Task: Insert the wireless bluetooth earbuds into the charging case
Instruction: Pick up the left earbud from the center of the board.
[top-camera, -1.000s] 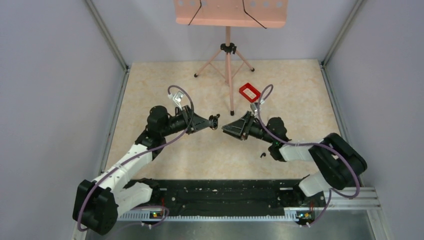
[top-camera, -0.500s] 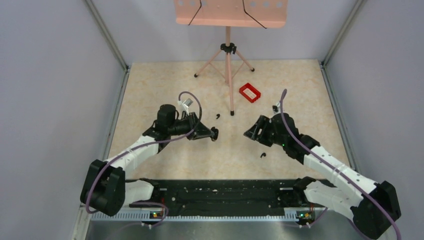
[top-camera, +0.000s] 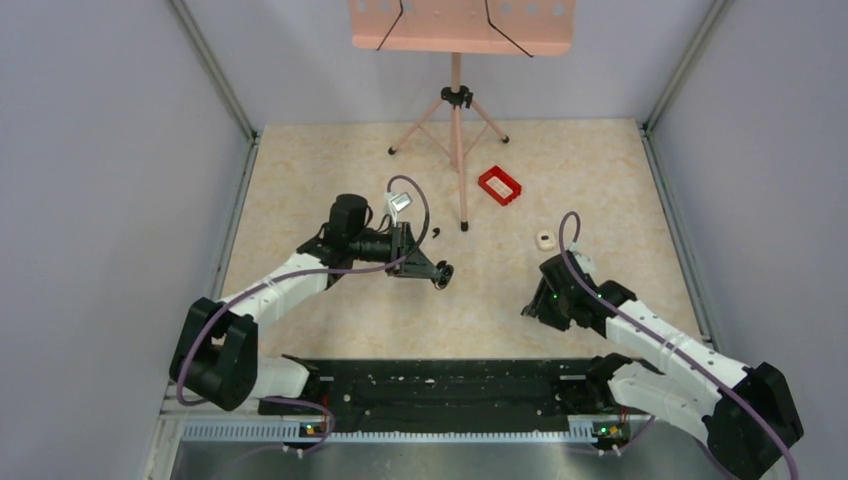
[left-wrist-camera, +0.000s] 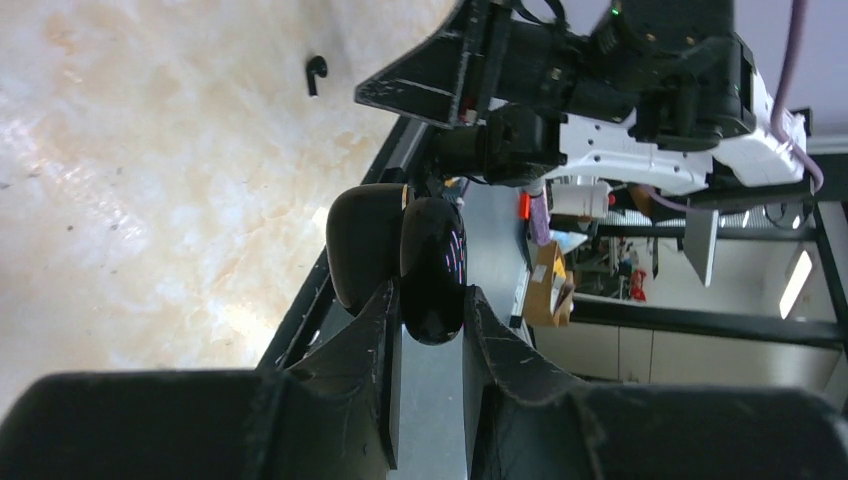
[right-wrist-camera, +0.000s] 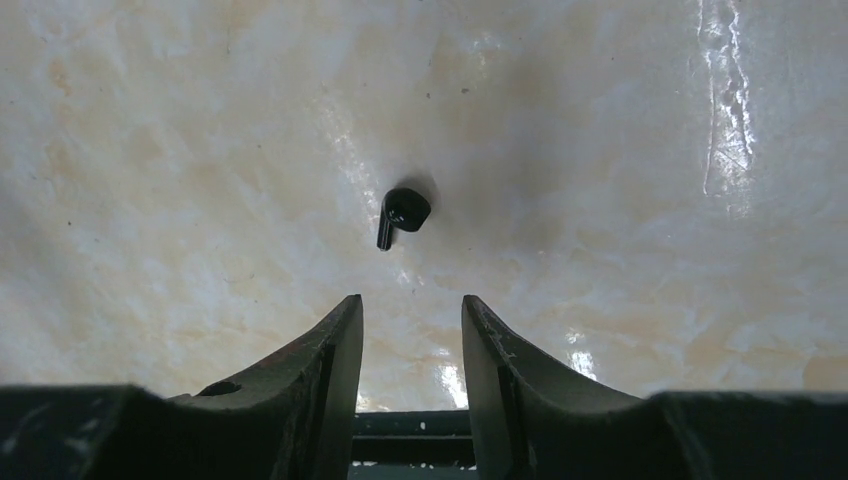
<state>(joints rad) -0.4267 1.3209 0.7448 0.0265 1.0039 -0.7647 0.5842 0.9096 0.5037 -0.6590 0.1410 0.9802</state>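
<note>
Swings right jaws to near right, part-open and empty above an earbud (right-wrist-camera: 403, 212) on the desk (right-wrist-camera: 150, 150); keeps left jaws clamped on charging case (left-wrist-camera: 432, 250); probably readies pickup.

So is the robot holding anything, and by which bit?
The left gripper pinches the open charging case by one half's end; the right gripper holds nothing, hovering over an earbud.

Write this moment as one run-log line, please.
left pincer: shut on case | right pincer: open, aimed at earbud on table | other earbud: loose on table near stand
</note>
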